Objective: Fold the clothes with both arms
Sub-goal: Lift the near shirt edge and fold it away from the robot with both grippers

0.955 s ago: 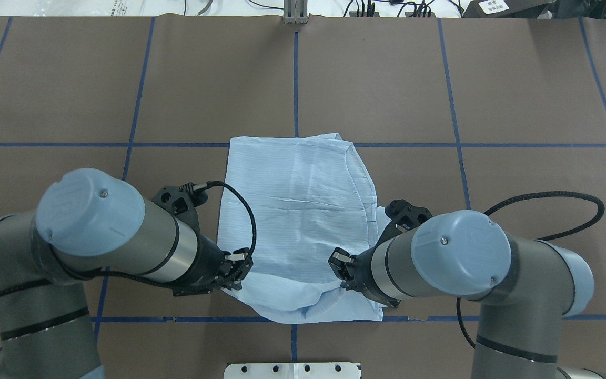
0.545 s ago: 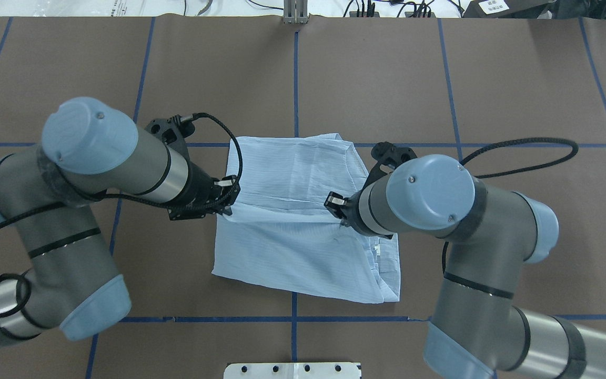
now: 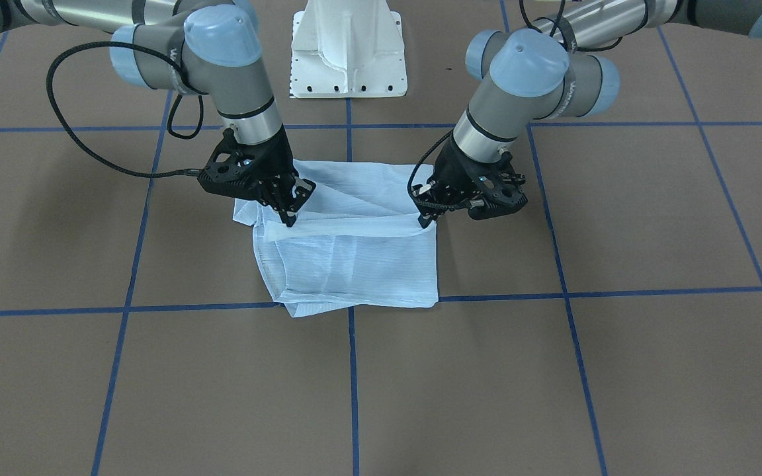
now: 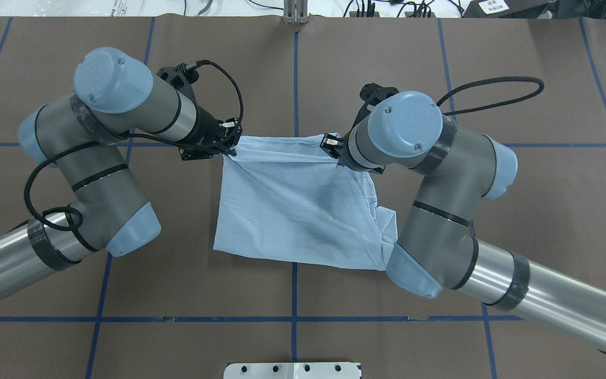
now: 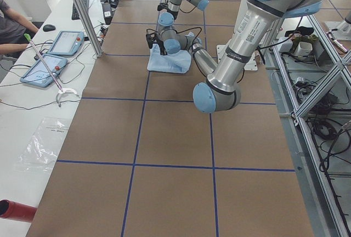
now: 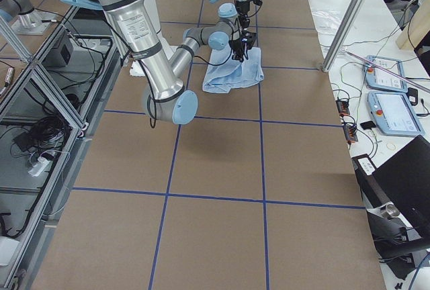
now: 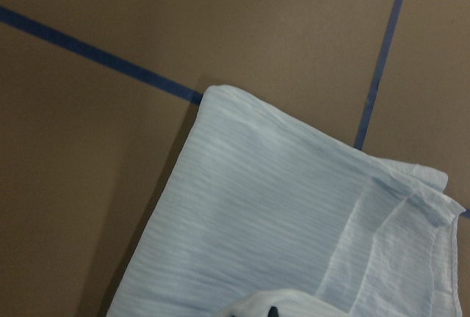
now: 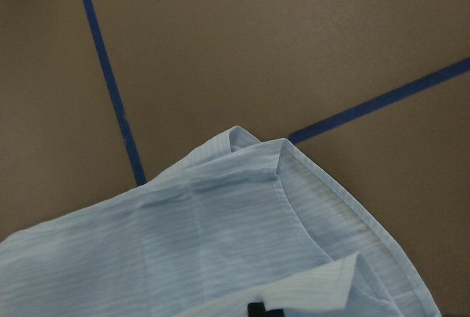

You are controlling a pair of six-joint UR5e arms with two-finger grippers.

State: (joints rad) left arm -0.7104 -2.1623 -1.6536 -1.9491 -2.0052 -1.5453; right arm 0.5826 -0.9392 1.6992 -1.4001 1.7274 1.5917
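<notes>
- Where the brown paper-covered worktop (image 4: 177,295) lies nearest the white pedestal base (image 4: 292,370), blue tape lines (image 4: 203,319) cross it in a grid.
- Beyond them, near the worktop's middle, the thin, light blue, finely striped shirt (image 4: 292,210) lies folded into a roughly square bundle, its near edge slanting.
- Loose layers bunch at its right side.
- Along its far edge a doubled-over strip runs side to side, pulled taut.
- The black two-finger left gripper (image 4: 228,149) has its fingers pinched on the strip's left end.
- The matching right gripper (image 4: 332,147) has its fingers clamped on the right end.
</notes>
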